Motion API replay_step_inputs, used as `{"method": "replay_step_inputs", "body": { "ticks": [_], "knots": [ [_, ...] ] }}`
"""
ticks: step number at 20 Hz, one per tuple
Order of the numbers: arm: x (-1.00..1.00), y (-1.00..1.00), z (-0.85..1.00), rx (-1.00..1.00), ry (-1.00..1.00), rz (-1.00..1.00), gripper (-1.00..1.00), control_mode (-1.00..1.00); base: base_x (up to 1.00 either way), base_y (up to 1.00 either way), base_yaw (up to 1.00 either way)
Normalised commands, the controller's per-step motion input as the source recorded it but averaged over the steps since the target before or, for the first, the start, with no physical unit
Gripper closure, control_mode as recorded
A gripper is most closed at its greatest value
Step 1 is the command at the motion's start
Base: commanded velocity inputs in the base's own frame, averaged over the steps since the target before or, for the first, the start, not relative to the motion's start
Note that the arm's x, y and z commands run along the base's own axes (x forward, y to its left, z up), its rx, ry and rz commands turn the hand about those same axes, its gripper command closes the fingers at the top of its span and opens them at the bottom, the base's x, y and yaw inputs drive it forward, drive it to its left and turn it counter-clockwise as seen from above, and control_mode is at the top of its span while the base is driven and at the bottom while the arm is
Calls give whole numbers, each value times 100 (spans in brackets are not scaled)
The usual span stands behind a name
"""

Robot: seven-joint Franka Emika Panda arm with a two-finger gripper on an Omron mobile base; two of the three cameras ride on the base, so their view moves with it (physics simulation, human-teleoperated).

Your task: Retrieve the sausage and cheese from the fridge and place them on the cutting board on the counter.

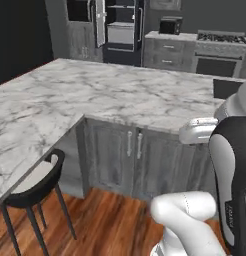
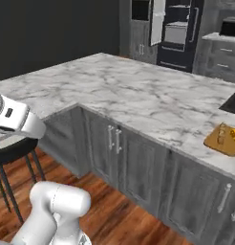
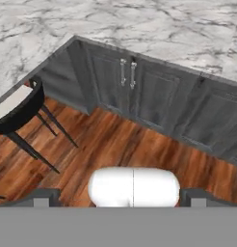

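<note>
2 small lumps to confirm on the cutting board [image 2: 224, 146], right end of the bench [image 2: 138, 95]: probably the sausage [image 2: 221, 134] and the cheese [image 2: 232, 137], too small to say surely. Keep the tool [image 3: 119, 198] wide and empty, high over the floor [image 3: 115, 144], clear of the cabinets [image 3: 154, 96]. Leave the far fridge [image 1: 120, 30] alone.
</note>
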Motion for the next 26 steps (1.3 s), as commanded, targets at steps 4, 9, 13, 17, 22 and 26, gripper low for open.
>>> {"method": "replay_step_inputs", "body": {
  "ticks": [4,9,13,17,22,26],
  "knots": [
    [0,0,0,0,0,0,-100,100,-60,48,100],
    [0,0,0,0,0,0,-100,100,-48,57,99],
    [0,0,0,0,0,0,-100,100,-41,83,91],
    [0,0,0,0,0,0,-100,100,-47,100,84],
    [0,0,0,0,0,0,-100,100,-27,100,74],
    [0,0,0,0,0,0,-100,100,51,100,20]
  ]
}}
